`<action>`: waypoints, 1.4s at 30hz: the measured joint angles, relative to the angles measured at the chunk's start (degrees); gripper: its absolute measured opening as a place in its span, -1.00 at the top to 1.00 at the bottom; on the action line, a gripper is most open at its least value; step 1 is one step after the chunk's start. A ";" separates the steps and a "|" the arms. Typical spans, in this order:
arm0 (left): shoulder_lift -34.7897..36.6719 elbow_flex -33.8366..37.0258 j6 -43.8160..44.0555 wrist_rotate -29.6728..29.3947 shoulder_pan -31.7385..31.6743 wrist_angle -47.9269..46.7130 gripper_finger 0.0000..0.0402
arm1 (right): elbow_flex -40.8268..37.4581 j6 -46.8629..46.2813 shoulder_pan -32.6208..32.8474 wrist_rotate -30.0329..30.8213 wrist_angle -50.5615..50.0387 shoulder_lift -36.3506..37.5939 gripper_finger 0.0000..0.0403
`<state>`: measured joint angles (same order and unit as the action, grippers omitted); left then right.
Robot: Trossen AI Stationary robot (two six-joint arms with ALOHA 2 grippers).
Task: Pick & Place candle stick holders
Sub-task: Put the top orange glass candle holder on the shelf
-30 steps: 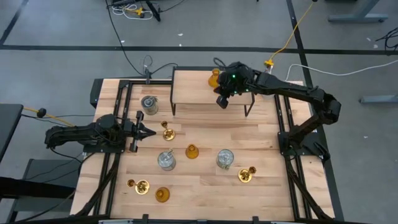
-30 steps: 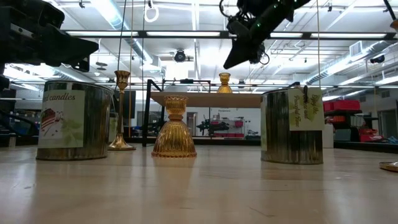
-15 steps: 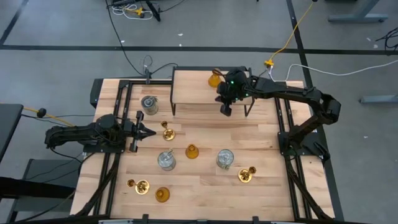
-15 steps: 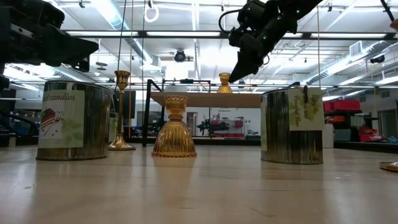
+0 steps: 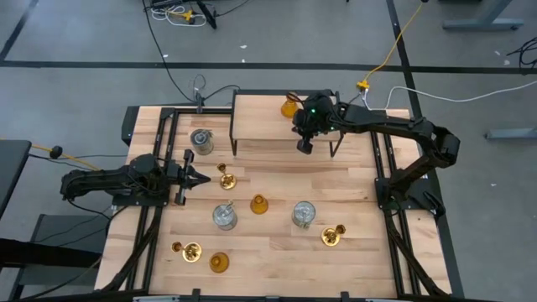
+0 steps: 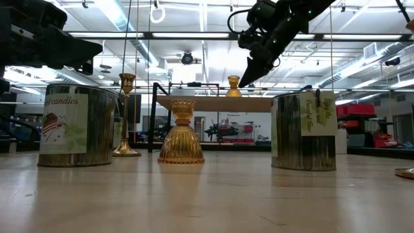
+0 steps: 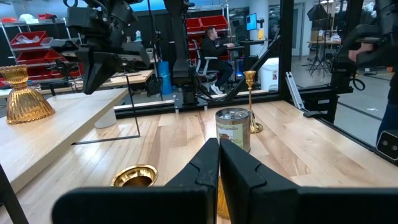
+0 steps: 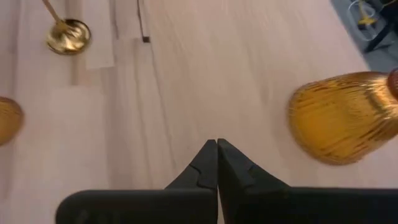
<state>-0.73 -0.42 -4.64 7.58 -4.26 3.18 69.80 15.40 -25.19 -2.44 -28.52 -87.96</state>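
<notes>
An amber bell-shaped holder [image 5: 289, 106] stands on its wide base on the raised wooden shelf [image 5: 260, 122] at the far side; it also shows in the right wrist view [image 8: 342, 124]. My right gripper [image 5: 304, 146] is shut and empty, above the shelf's near edge, to the near right of that holder. My left gripper [image 5: 201, 178] is shut and empty, well above the table's left side, just left of a brass holder [image 5: 225, 179]. Three metal cylinders [image 5: 201, 140] [image 5: 224, 216] [image 5: 304, 214], two more amber holders [image 5: 259, 204] [image 5: 219, 262] and two more brass holders [image 5: 191, 249] [image 5: 332, 236] stand on the table.
The shelf stands on thin black legs [image 5: 232, 143] over the far middle of the table. Black frame rails [image 5: 382, 168] run along the table's left and right sides. Bare wood [image 5: 277, 168] lies between the shelf and the holders.
My right gripper has moved a little toward the table's near edge, away from the amber holder on the shelf, and has tipped to point more steeply down. My left arm has kept still.
</notes>
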 joint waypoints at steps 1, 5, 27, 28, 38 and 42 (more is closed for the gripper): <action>0.00 -0.01 0.02 0.01 0.01 0.02 0.91 | 0.00 0.86 0.00 0.33 0.21 -0.19 0.99; 0.00 0.00 0.00 0.01 0.01 0.01 0.91 | -0.02 2.99 0.00 1.15 2.17 -1.57 0.99; 0.00 -0.01 0.00 0.00 0.01 0.00 0.91 | -0.02 4.86 -1.92 12.57 6.71 -3.61 0.99; 0.00 0.01 0.01 0.01 0.00 0.00 0.91 | -0.02 5.07 -2.03 12.55 6.79 -3.61 0.99; 0.00 0.00 0.02 -0.01 0.00 0.00 0.91 | -0.02 5.46 -2.16 15.52 9.76 -5.63 0.99; 0.00 0.01 0.01 -0.01 0.01 0.01 0.91 | -0.02 5.49 -2.16 15.54 10.57 -5.78 0.99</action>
<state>-0.73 -0.40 -4.64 7.57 -4.26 3.19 69.78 20.88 -27.35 13.10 -17.95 -93.73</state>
